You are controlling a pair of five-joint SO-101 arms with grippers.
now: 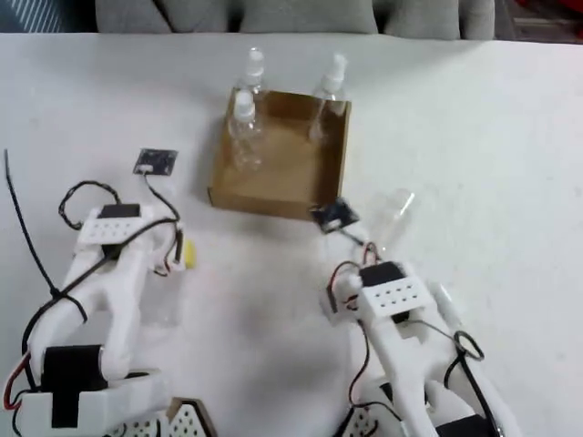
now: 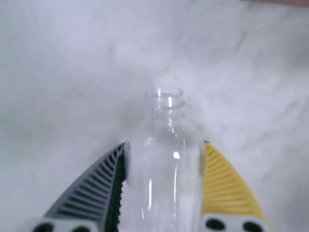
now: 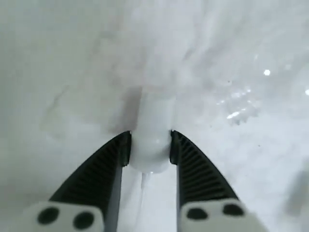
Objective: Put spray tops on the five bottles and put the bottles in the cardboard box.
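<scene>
My left gripper (image 2: 164, 145) is shut on a clear bottle (image 2: 164, 164) that has no top; its open neck points away from the grey and yellow fingers. My right gripper (image 3: 149, 135) is shut on a white spray top (image 3: 152, 130), low over the white table. In the high view the cardboard box (image 1: 273, 196) stands at the middle back. Three capped bottles (image 1: 244, 127) (image 1: 326, 96) stand inside it. Another clear bottle (image 1: 392, 214) lies on the table right of the box. The left arm (image 1: 114, 246) is left of the box, the right arm (image 1: 387, 296) in front of it.
The white table (image 1: 492, 137) has open room to the far left and far right. Loose black cables (image 1: 23, 228) trail from the left arm. A thin white piece (image 1: 446, 305) lies beside the right arm. Grey seating lines the back edge.
</scene>
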